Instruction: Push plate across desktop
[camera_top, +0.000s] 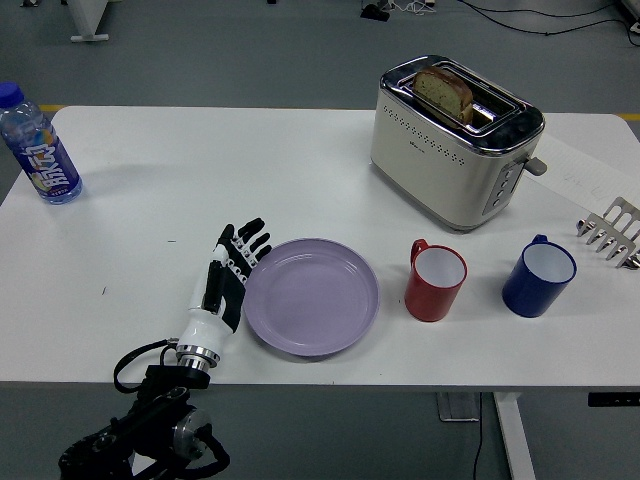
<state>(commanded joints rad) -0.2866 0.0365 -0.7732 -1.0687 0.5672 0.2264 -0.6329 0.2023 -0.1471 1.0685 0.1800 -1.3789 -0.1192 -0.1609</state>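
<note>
White table (250, 160) carries our lavender plate (312, 296) near its front edge, left of the red mug (435, 281). Our left hand (228, 280) presses its side against the plate's left rim, fingers (250, 238) straight, gripping nothing, set to push it rightward.

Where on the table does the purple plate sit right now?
In the head view the purple plate lies near the table's front edge, left of centre, between the left hand at its left rim and the red mug.
</note>
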